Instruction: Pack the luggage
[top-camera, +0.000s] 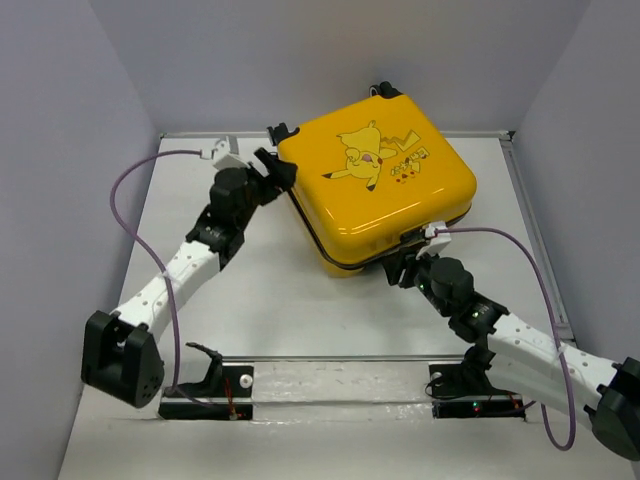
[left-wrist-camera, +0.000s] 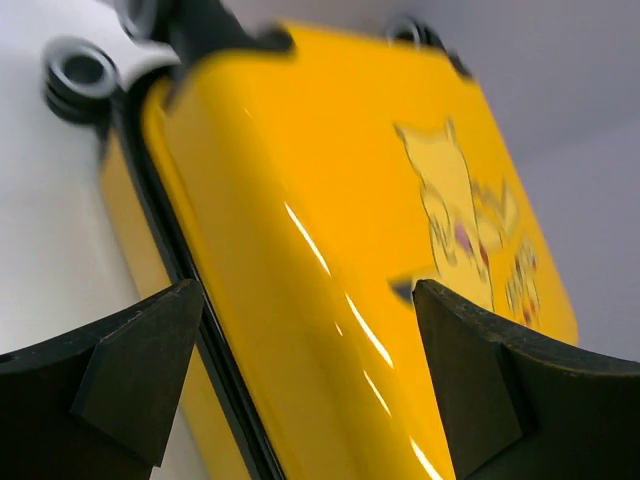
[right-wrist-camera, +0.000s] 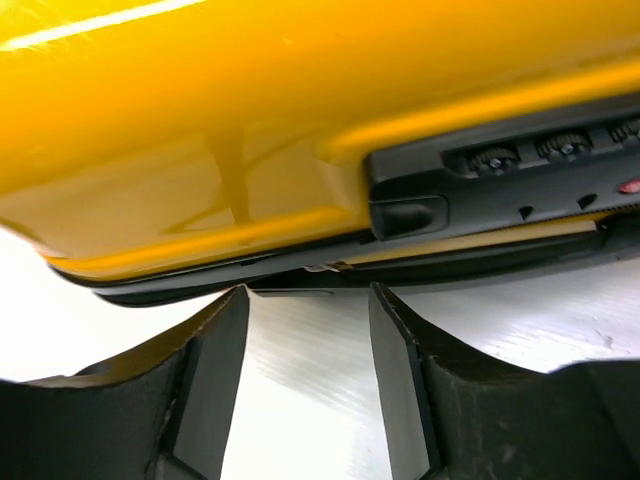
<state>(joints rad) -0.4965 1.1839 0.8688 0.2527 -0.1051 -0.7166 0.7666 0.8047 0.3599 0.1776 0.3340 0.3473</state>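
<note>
The luggage is a small yellow hard-shell suitcase with a Pikachu print, lying flat and closed at the back middle of the table. My left gripper is open at its left edge, the fingers over and beside that edge. My right gripper is open and empty at the front edge, just below the black zipper trim and combination lock. A black-and-white wheel shows at the suitcase's far corner. No clothes are in view.
The table is white with a raised rim on the right. Grey walls enclose the back and sides. Purple cables loop off both arms. The arm bases sit at the near edge.
</note>
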